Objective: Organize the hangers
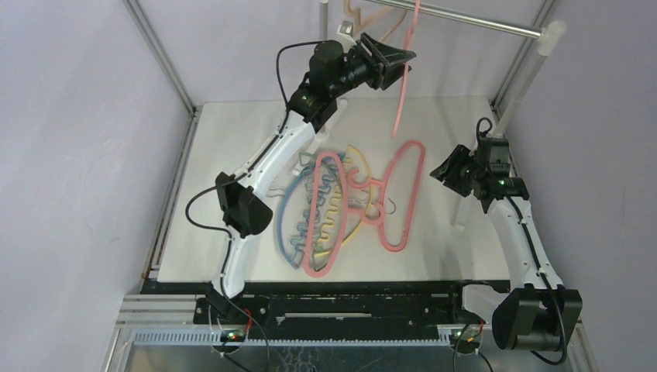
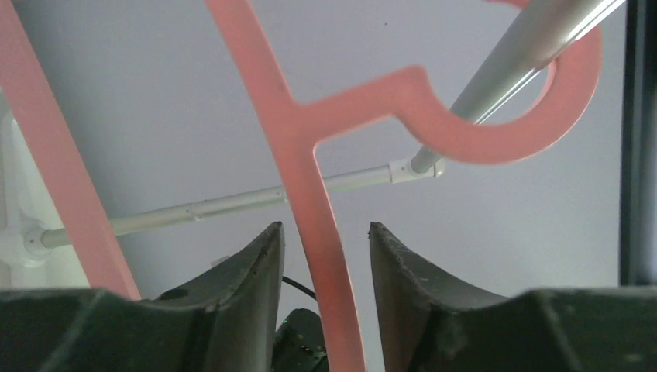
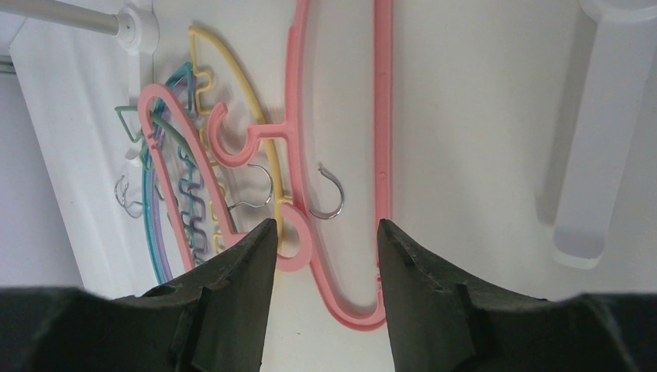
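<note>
A pink hanger (image 1: 404,85) hangs by its hook (image 2: 534,132) on the grey rail (image 1: 465,17). My left gripper (image 1: 403,63) is raised at it; the jaws stand open either side of the hanger's arm (image 2: 329,256), with a gap on both sides. A beige hanger (image 1: 356,12) hangs on the rail further left. A pile of hangers lies on the table: two pink ones (image 1: 404,194) (image 1: 320,229), with yellow (image 1: 359,159) and blue (image 1: 282,211) arcs. My right gripper (image 1: 448,172) is open and empty above the pile's right edge, over a pink hanger (image 3: 382,116).
The rail's white pole (image 3: 600,139) stands just right of my right gripper. The other pole's foot (image 3: 139,31) is at the pile's far side. One metal hook of the wavy hangers lies inside the right pink one. Grey walls close in both sides.
</note>
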`<action>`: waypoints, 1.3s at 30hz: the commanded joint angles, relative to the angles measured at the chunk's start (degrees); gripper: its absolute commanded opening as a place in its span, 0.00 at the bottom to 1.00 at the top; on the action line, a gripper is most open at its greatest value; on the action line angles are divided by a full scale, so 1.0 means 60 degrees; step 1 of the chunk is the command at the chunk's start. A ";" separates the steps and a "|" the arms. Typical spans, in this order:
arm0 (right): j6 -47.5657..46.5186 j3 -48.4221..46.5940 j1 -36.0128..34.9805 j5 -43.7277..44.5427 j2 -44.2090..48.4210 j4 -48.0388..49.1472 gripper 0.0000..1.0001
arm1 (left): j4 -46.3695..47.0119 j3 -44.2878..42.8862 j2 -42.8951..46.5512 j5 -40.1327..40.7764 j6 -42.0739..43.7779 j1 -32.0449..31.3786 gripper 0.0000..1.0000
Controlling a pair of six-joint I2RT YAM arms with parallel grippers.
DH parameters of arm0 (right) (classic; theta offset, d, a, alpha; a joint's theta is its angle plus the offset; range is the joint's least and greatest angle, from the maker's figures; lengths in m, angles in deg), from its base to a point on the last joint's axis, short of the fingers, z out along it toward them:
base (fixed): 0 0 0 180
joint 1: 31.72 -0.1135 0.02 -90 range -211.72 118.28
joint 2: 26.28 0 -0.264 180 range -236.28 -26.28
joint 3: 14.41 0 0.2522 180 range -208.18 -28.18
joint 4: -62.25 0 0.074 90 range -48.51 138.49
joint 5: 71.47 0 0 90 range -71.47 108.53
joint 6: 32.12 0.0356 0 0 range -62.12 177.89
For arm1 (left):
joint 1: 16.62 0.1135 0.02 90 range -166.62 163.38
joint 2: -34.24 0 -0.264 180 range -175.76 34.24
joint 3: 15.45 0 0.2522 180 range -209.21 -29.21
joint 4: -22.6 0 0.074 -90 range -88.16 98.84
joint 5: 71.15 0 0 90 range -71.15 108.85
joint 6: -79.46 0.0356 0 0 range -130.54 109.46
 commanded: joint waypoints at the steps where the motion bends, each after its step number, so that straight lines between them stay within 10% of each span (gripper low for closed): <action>1: 0.0023 -0.0318 0.0072 -0.0155 -0.0038 0.0286 0.59 | 0.0285 -0.0704 0.0150 -0.0108 0.0387 0.0162 0.54; 9: -0.0017 -0.0314 0.0043 -0.0287 -0.0192 0.0210 0.59 | 0.0274 -0.0242 0.1165 -0.0565 0.2659 0.0297 0.99; 17: -0.0079 -0.0309 -0.0064 -0.0289 -0.0231 0.0192 0.59 | -0.1239 0.1828 0.3190 -0.0554 0.5902 0.0419 1.00; 26: -0.0136 -0.0187 -0.0168 -0.0215 -0.0015 0.0073 0.59 | -0.1334 0.9604 0.7739 0.0091 0.8343 0.0778 0.99; 39: 0.0060 -0.0098 -0.0519 -0.0126 -0.0348 0.0333 0.58 | -0.1828 1.5037 1.0185 0.5132 0.9318 -0.1245 0.86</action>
